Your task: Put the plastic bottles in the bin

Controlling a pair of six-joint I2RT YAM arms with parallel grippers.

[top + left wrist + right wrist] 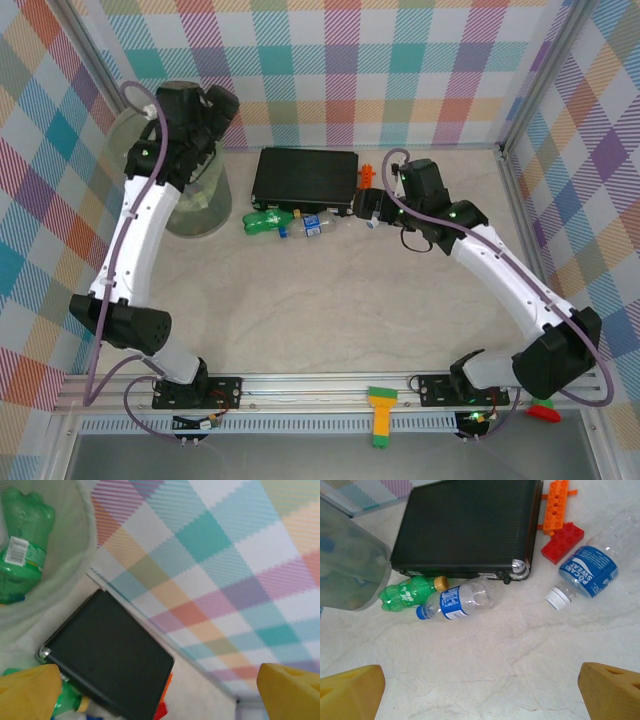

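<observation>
The pale-green bin (205,205) stands at the back left, and my left gripper (203,108) hovers above its rim. In the left wrist view the gripper (160,700) is open and empty, and a green bottle (22,545) lies inside the bin (75,555). On the table in front of the black case lie a green bottle (410,592), a clear bottle with a blue label (460,600) and a clear bottle with a blue Pocari Sweat label (585,572). My right gripper (480,695) is open above bare table, just short of them. From above, the green bottle (265,222) and the clear one (305,225) lie left of the right gripper (362,207).
A flat black case (305,175) lies behind the bottles. An orange toy piece (556,500) and a red brick (562,542) sit at its right end. Checked walls close the back and sides. The bin's wall (350,565) stands left of the bottles.
</observation>
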